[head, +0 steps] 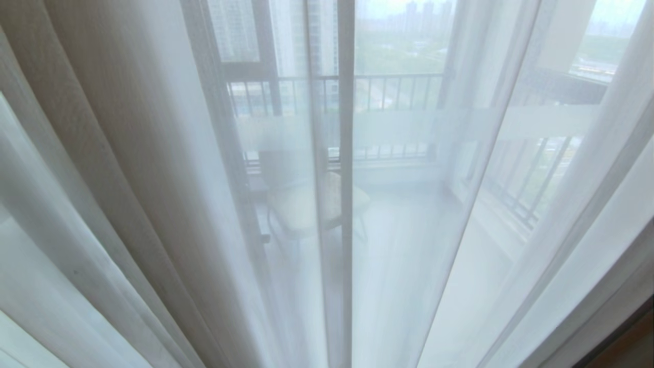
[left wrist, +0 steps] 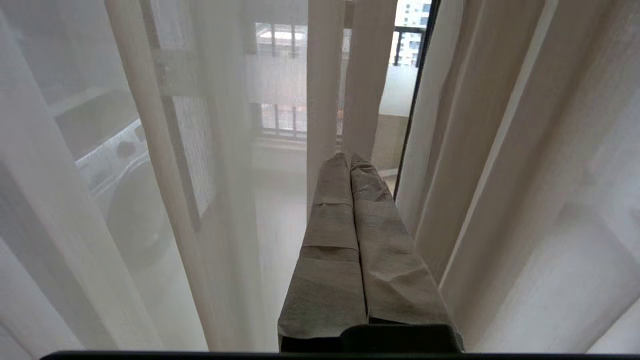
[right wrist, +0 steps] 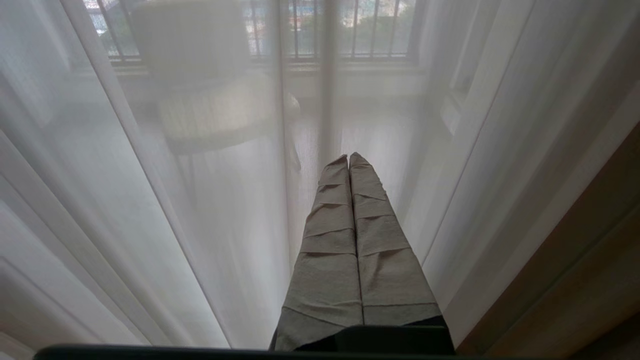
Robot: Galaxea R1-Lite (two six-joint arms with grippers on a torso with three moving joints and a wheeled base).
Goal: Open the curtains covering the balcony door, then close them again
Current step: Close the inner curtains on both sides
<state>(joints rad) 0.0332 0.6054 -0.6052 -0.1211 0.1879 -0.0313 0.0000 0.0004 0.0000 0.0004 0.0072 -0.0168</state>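
The curtains hang across the whole head view: a sheer white layer [head: 409,255] in the middle and right, a thick beige drape [head: 117,153] at the left. Through the sheer I make out the balcony door [head: 398,128] with its frosted band and dark frame. Neither gripper shows in the head view. My left gripper [left wrist: 348,157] is shut with nothing in it, its tips close to two narrow beige folds [left wrist: 325,90], sheer fabric [left wrist: 210,200] on one side and thick drapes [left wrist: 500,150] on the other. My right gripper [right wrist: 348,157] is shut and empty, pointing at the sheer [right wrist: 150,200].
A chair [head: 306,204] and a bar railing [head: 398,92] stand on the balcony behind the sheer. A washing machine [left wrist: 120,190] shows through the fabric in the left wrist view. A black frame edge [left wrist: 416,100] shows in a slit between folds. Brown wood panelling [right wrist: 590,280] lies beside the right gripper.
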